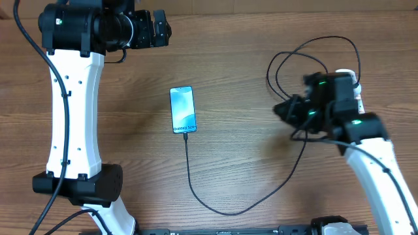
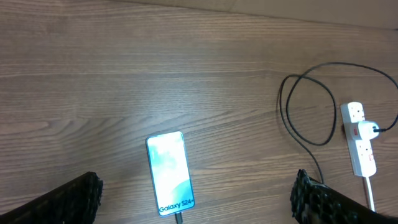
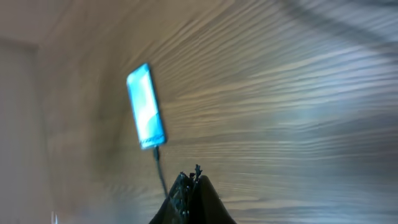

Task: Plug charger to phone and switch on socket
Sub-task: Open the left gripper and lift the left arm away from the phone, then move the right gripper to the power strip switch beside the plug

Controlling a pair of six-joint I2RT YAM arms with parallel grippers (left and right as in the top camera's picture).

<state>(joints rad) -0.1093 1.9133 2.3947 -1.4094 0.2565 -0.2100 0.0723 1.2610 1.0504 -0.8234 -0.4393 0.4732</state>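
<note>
One phone (image 1: 183, 109) is lying flat near the middle of the wooden table (image 1: 228, 78), its screen glowing light blue with small dark lettering at the lower end. One thin black cable (image 1: 225, 210) is sitting plugged into that lower end. It is sweeping out in a wide curve and looping near the one white power strip (image 2: 359, 142), which is lying well apart to the right, showing red marks and a plug seated in it. Two grippers are showing. The left gripper (image 1: 161, 29) is hanging over the table's far side, its fingers (image 2: 73, 198) spread wide and grasping nothing. The right gripper (image 3: 189, 182) is hovering by the loops with its tips pressed together.
</note>
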